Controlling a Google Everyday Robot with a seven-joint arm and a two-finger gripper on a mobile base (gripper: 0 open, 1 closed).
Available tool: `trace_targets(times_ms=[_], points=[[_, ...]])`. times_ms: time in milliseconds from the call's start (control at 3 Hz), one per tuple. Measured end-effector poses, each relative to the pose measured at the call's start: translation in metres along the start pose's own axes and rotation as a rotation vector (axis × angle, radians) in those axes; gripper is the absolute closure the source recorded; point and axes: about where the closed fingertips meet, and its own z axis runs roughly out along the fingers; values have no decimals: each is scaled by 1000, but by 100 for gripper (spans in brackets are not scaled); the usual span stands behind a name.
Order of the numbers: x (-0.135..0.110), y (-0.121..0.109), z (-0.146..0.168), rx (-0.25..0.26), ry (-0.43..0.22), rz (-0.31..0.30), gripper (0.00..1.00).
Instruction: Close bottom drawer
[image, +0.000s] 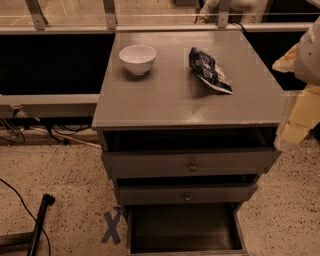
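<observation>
The bottom drawer (182, 227) stands pulled far out at the foot of the cabinet (190, 100), its dark interior exposed. Closing has not begun and the full push remains. The gripper (295, 122) hangs beside the cabinet's right top corner, well above that drawer. It is open.

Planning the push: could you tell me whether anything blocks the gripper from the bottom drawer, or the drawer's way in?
Nothing visible does. The gripper is by the cabinet's right front corner, above the pulled-out bottom drawer; no object shows in it.
</observation>
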Motion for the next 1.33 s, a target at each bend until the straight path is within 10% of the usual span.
trace_targets(times_ms=[667,1333], points=[[3,12,34,-56,-46,24,0],[-50,110,94,-77,-334,-91,0]])
